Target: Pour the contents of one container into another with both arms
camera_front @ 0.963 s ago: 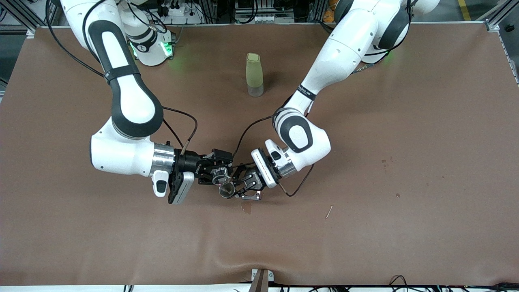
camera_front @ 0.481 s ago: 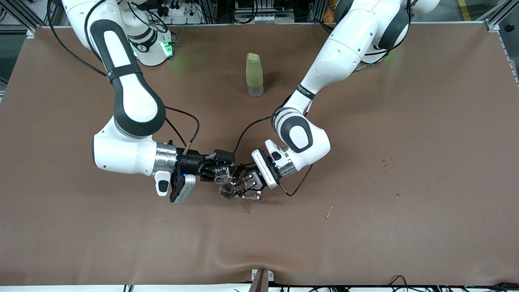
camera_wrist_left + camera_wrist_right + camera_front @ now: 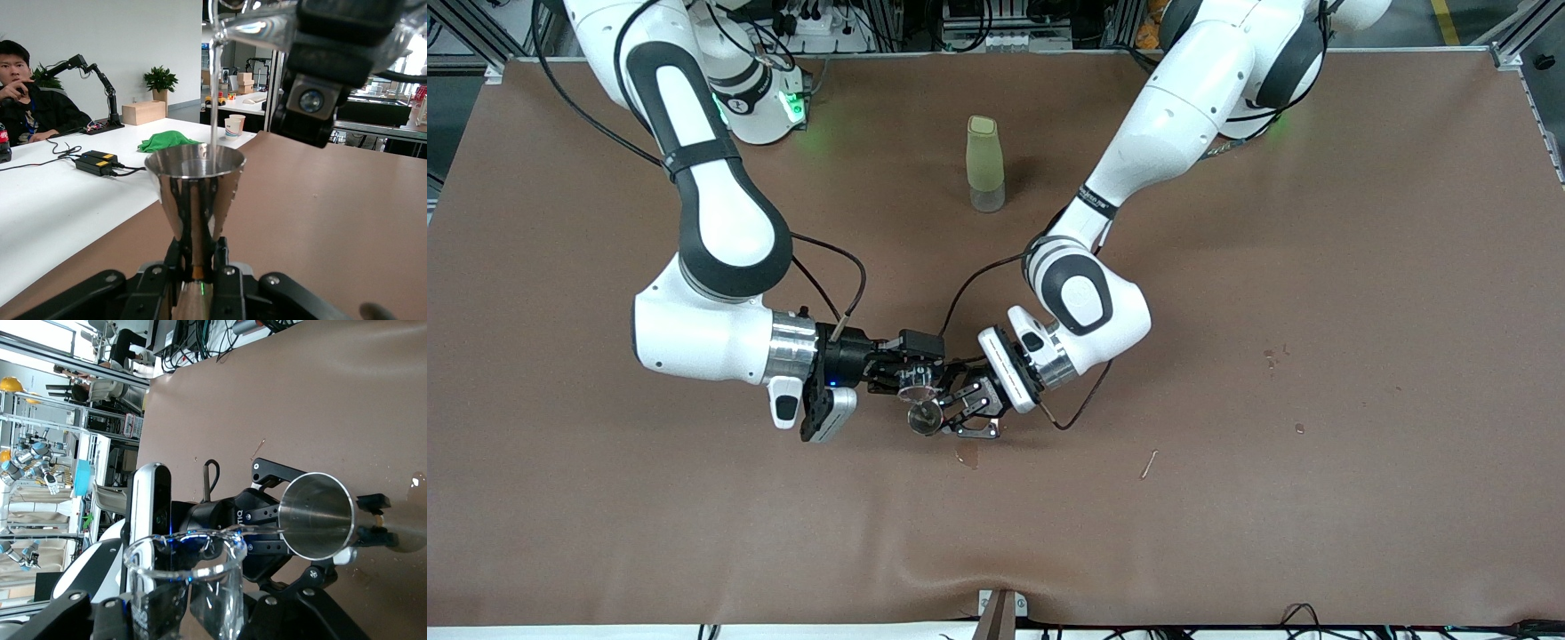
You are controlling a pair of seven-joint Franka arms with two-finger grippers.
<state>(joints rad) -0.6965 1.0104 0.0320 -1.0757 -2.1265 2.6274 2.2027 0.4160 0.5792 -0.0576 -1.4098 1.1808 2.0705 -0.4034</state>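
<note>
My left gripper (image 3: 958, 414) is shut on the waist of a steel jigger (image 3: 925, 418), held upright well above the middle of the table. In the left wrist view the jigger (image 3: 195, 180) rises between the fingers (image 3: 175, 257). My right gripper (image 3: 901, 372) is shut on a clear glass beaker (image 3: 914, 382), tipped over the jigger. A thin stream of clear liquid (image 3: 214, 93) falls from the beaker's lip (image 3: 253, 27) into the jigger's cup. In the right wrist view the beaker (image 3: 183, 580) fills the foreground, with the jigger's open mouth (image 3: 317, 515) past its rim.
A tall pale green bottle (image 3: 985, 164) stands upright, farther from the front camera than the grippers. A wet spot (image 3: 966, 456) lies on the brown mat below the jigger. Small droplets (image 3: 1270, 358) and a short twig (image 3: 1149, 463) lie toward the left arm's end.
The right arm's wrist has rolled, tipping the beaker further over the jigger, and has shifted slightly toward it. The left arm and the jigger have stayed in place.
</note>
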